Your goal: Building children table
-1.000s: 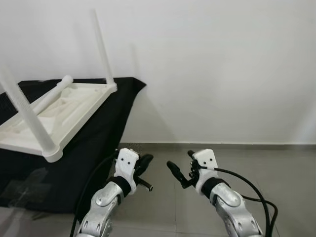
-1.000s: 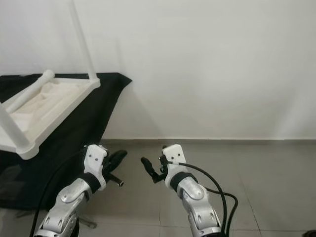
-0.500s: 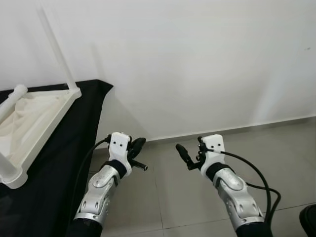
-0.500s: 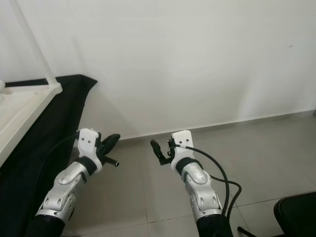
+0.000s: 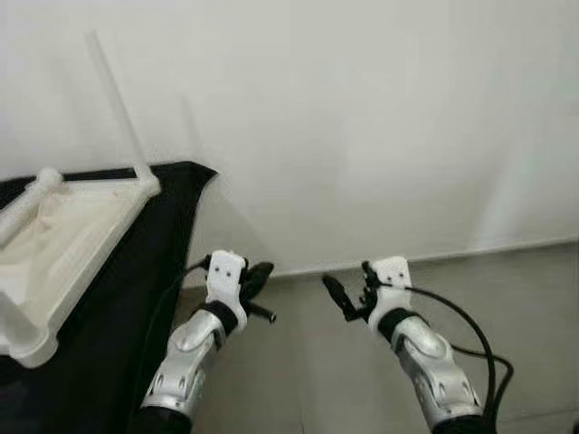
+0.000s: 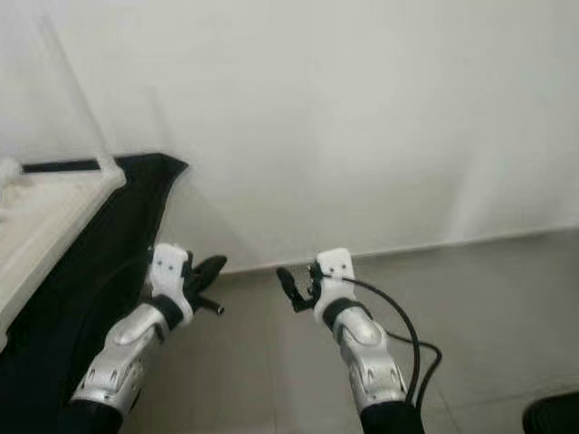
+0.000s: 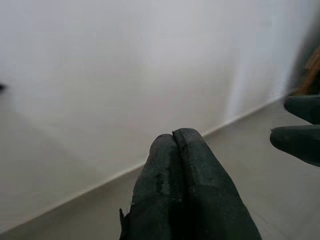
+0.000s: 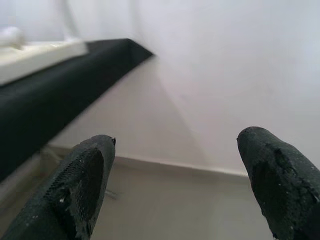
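Left hand: the left hand is held out in front of the body above the floor; in its wrist view the two black fingers are pressed flat together with nothing between them.

Right hand: the right hand is held out at about the same height, its tips turned in toward the left one. Its fingers stand wide apart and carry nothing.

Floor: grey tiled floor lies under both arms and runs to the foot of the white wall.

Black cloth: a black-draped stand rises on the robot's left, just beside the left forearm.

Children table: the white children table lies upside down on that cloth, its underside facing up. One slim leg stands up from its far corner, and a thicker leg piece lies slanted across the frame near the view's left edge.

Which way it lies: up and to the left of both hands, and beyond them. Its frame edge runs from the near left corner away toward the wall.

Nearer arm: the left, by my reading; the right would have to cross the body.

What the move turns on: probably a turn to the left, since the table is well off centre.
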Available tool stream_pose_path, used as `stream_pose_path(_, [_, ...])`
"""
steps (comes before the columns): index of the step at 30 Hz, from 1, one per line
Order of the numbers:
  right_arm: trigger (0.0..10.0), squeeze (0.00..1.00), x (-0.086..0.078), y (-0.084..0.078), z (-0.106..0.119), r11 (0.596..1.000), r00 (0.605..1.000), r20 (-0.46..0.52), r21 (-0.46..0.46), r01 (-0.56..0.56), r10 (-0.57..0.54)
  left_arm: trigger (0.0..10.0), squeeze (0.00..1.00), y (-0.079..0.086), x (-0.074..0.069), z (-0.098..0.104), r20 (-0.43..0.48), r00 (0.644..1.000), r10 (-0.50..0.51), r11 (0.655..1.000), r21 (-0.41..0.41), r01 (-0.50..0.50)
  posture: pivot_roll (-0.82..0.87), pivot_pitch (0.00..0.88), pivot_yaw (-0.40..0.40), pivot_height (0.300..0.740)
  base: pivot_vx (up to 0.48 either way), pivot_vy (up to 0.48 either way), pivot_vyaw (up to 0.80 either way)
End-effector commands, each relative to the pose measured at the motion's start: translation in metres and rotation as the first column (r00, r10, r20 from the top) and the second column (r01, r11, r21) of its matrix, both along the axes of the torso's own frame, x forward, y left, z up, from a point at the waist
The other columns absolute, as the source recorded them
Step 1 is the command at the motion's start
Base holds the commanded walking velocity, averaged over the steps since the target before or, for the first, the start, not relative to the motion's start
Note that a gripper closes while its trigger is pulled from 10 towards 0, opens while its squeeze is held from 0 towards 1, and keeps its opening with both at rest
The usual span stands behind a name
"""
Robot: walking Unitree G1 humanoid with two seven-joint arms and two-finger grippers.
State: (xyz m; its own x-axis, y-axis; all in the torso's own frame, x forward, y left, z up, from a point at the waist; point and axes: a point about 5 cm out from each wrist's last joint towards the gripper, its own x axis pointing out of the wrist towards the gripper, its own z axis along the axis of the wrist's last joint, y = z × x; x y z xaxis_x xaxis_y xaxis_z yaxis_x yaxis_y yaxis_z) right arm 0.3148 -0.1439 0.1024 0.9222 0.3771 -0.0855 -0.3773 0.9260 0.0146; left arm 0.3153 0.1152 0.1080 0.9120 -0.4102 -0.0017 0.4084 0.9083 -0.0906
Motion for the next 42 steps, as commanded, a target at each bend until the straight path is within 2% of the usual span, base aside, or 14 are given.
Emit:
stream_pose_path(1, [10.0,0.0,-0.0003,0.0082,0.0,1.0,1.0,0.001,0.006,-0.029,0.029,10.0,0.0,0.0091,-0.0016,-0.0071,-0.027,0.999,0.027,1.0,0.003,-0.027,-0.15,0.0,0.044,0.74,0.405,0.0,0.0])
stream_pose_path(42, [10.0,0.0,0.0009,0.0076,0.0023,0.998,0.999,-0.002,0.023,-0.05,0.05,10.0,0.0,0.0065,-0.0003,-0.0046,-0.023,1.0,0.007,1.0,-0.007,-0.008,-0.15,0.0,0.042,0.74,0.4,0.0,0.0])
